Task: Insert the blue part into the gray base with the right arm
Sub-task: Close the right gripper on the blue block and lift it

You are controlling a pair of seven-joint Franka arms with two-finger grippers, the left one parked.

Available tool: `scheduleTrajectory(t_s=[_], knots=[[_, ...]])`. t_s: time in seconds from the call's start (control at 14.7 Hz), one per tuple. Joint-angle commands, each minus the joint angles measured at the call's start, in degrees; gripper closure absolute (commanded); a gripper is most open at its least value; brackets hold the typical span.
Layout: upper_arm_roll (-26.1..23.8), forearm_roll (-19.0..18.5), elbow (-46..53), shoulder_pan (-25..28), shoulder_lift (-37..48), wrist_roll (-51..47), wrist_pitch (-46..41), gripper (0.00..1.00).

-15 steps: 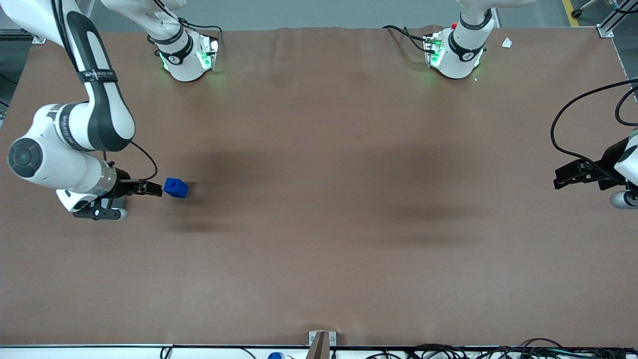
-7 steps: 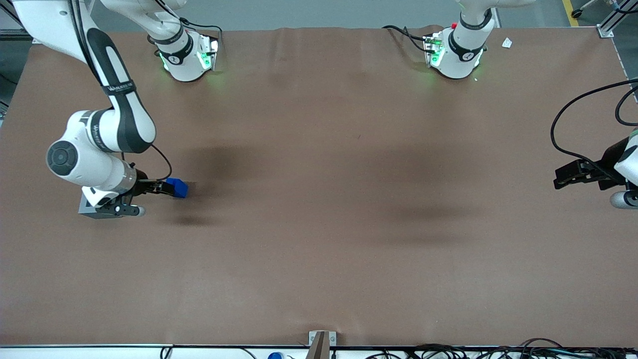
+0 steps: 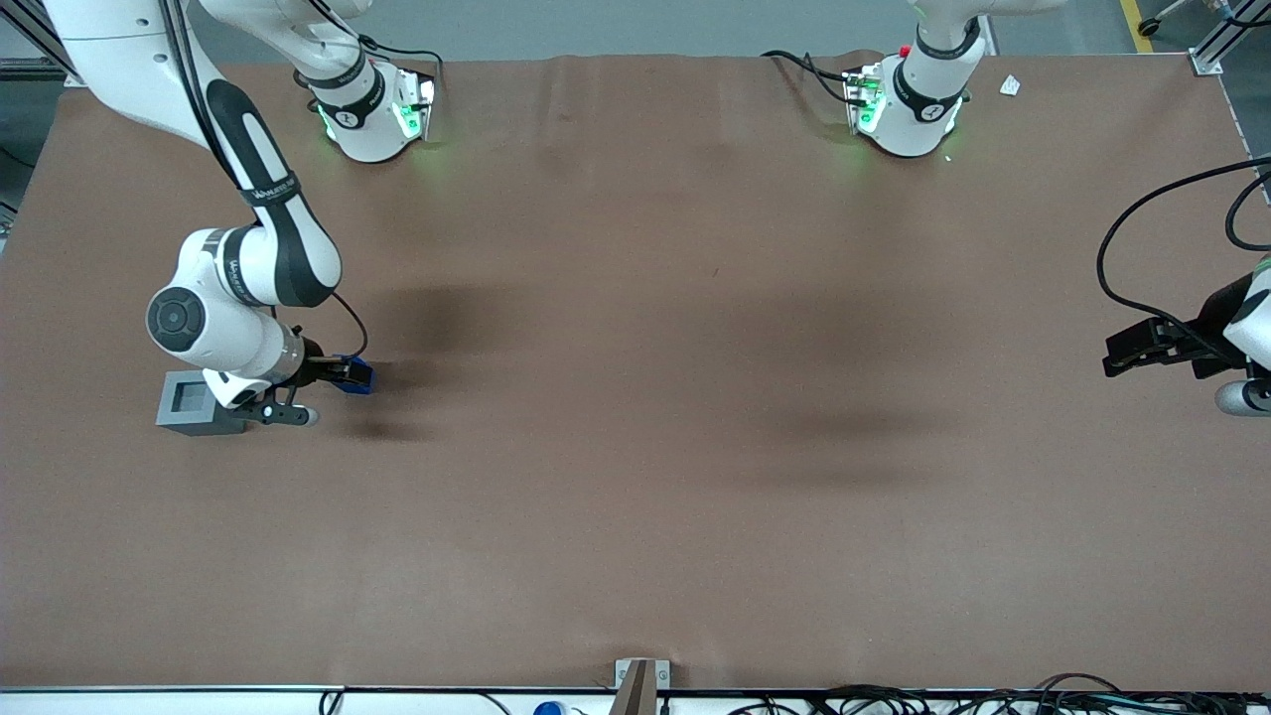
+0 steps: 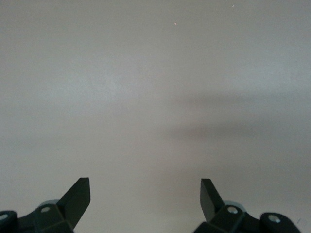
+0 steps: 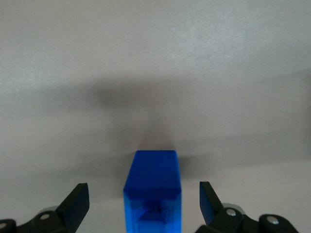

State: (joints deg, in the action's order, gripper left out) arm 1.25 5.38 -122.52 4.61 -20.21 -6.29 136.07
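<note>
A wide brown table point(image 3: 695, 447) fills the front view, with gray floor along its edge farthest from the camera and a tangle of cables point(image 3: 943, 700) along the nearest edge. The right arm point(image 3: 248, 258) reaches down at the working arm's end of the table, its wrist partly covering the one gray base point(image 3: 189, 402). Its gripper point(image 5: 144, 204) stands with jaws wide, untouching, either side of the one blue part point(image 5: 153, 191), which rests on the table just beside the base.
</note>
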Motion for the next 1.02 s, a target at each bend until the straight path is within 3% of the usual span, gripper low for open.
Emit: scheduleTrajectory(t_s=[0.0,0.34,0.54,0.81,0.95], knots=[[0.07,0.42,-1.93,0.4,0.78,-1.0,0.77,0.02],[0.16,-0.2,-2.64,0.13,0.78,-0.74,1.04,0.06],[0.24,-0.37,-2.64,0.13,0.78,-0.3,0.95,0.13],[0.24,-1.34,-2.64,-0.04,0.78,-0.3,0.86,0.32],[0.24,-1.51,-2.64,-0.04,0.78,-0.21,0.86,0.48]])
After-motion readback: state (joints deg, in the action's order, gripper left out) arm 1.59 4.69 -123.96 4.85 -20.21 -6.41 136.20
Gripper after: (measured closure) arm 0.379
